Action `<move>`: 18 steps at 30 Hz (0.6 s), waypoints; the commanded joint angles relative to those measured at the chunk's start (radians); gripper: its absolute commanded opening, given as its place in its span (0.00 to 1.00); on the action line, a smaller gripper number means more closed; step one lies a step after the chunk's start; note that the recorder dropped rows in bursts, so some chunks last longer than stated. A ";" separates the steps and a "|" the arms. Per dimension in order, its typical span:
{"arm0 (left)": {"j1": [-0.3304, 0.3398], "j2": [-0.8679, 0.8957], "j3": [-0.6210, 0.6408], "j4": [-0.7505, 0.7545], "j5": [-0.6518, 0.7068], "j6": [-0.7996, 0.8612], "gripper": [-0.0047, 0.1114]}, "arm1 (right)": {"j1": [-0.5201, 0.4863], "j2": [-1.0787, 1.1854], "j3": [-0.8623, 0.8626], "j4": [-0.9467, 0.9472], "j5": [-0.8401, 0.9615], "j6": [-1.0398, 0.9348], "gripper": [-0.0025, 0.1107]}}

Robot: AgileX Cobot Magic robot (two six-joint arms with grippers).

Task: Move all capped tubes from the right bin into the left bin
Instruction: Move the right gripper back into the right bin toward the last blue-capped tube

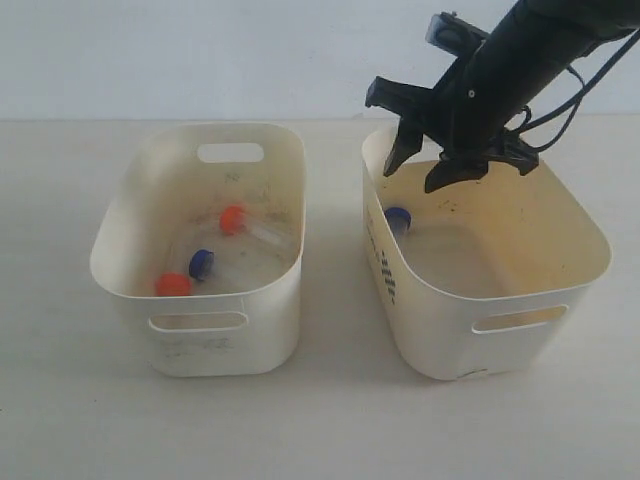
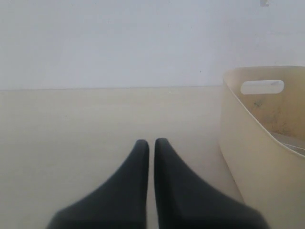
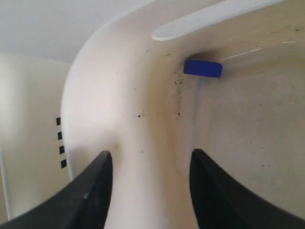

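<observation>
Right tool (image 1: 410, 180) spread apart above right bin (image 1: 440, 325), left tool (image 2: 151, 141) together, beige tabletop (image 1: 330, 420), white wall (image 1: 200, 50)

The exterior camera looks down from above; the right wrist camera peers closely into the same black-lettered cream plastic tub (image 3: 119, 95).

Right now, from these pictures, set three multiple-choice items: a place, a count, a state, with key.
1. The blue-capped tube nearest the right gripper lies: A in the right bin; B beside it; C on its rim.
2. Capped tubes in the left bin: A one; B two; C three.
3. The right gripper is: A open; B shut on a tube; C shut, empty.
1A, it rests by that bin's wall. 2C, two orange caps, one blue. 3A, a wide gap, nothing held.
</observation>
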 commanded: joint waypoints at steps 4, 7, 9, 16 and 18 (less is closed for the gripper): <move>0.000 0.000 -0.004 -0.006 -0.004 -0.010 0.08 | -0.053 0.014 0.001 0.065 0.034 -0.067 0.44; 0.000 0.000 -0.004 -0.006 -0.004 -0.010 0.08 | -0.053 0.052 0.001 0.080 0.032 -0.074 0.44; 0.000 0.000 -0.004 -0.006 -0.004 -0.010 0.08 | -0.053 0.078 0.001 0.082 0.044 -0.091 0.44; 0.000 0.000 -0.004 -0.006 -0.004 -0.010 0.08 | -0.055 0.129 0.001 0.119 0.019 -0.126 0.48; 0.000 0.000 -0.004 -0.006 -0.004 -0.010 0.08 | -0.055 0.136 0.001 0.119 -0.002 -0.126 0.60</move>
